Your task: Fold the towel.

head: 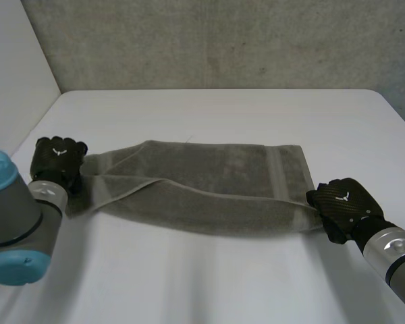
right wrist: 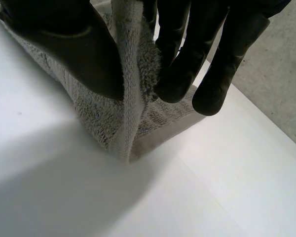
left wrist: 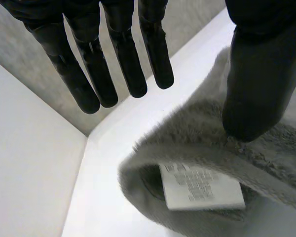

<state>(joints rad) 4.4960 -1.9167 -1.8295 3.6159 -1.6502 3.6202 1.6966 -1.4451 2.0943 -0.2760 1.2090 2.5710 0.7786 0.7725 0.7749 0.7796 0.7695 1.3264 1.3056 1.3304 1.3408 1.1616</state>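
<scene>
The grey terry-cloth towel lies across the middle of the white surface, partly doubled lengthwise. My right robot hand pinches its right near corner between thumb and fingers. My left robot hand is at the left end, fingers straight, thumb resting on the pile near a white sewn-in label. I'd get a proper left pinch first, then carry both ends evenly.

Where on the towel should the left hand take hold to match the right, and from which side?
Probably the left end's folded edge by the white label, coming from that end. The towel lies stretched sideways; the right hand pinches the opposite end, while the left hand has straight fingers, only its thumb on the towel.
</scene>
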